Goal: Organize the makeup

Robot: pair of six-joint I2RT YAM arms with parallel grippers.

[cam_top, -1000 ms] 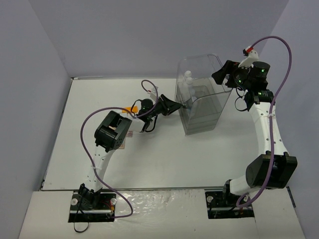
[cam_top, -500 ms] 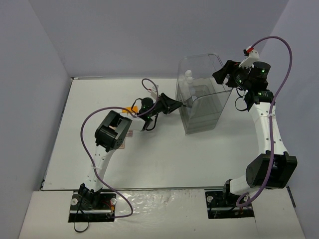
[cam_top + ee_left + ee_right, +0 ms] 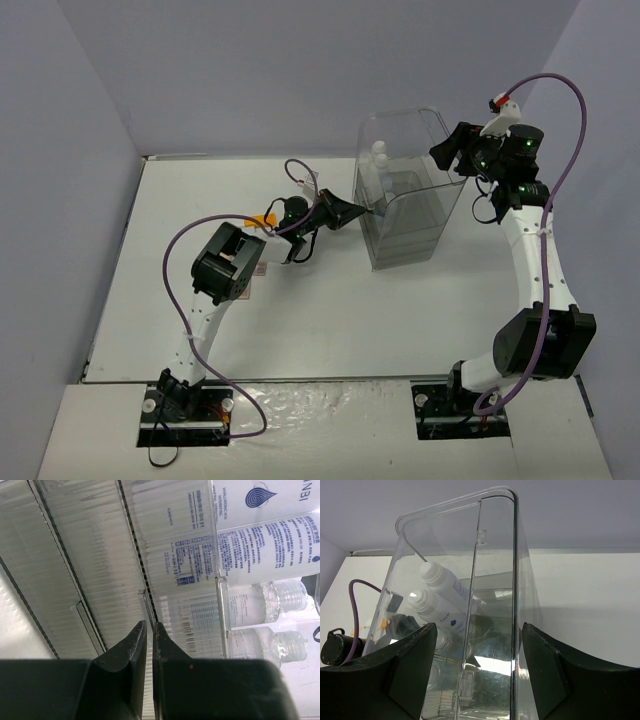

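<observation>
Two white bottles (image 3: 378,156) stand inside the clear case (image 3: 405,235); they show again as white bottles (image 3: 443,586) in the right wrist view and as printed white bottles (image 3: 267,542) in the left wrist view. My left gripper (image 3: 366,210) is shut, its tips (image 3: 149,626) right against the case's ribbed drawer front (image 3: 95,570), with the drawer's small clear pull tab between them. My right gripper (image 3: 477,665) stands open astride the case's upper wall (image 3: 514,605), apart from it on both sides. An orange flat case (image 3: 262,218) peeks out beside the left arm.
The case stands at the table's middle right, near the back. A flat item (image 3: 258,269) lies half hidden under the left arm's elbow. Purple cables (image 3: 180,270) loop off both arms. Walls close in the table on the left, back and right.
My left gripper's jaws have closed at the drawer front. The right gripper's jaws have narrowed a little around the case wall. Both arms have barely moved.
</observation>
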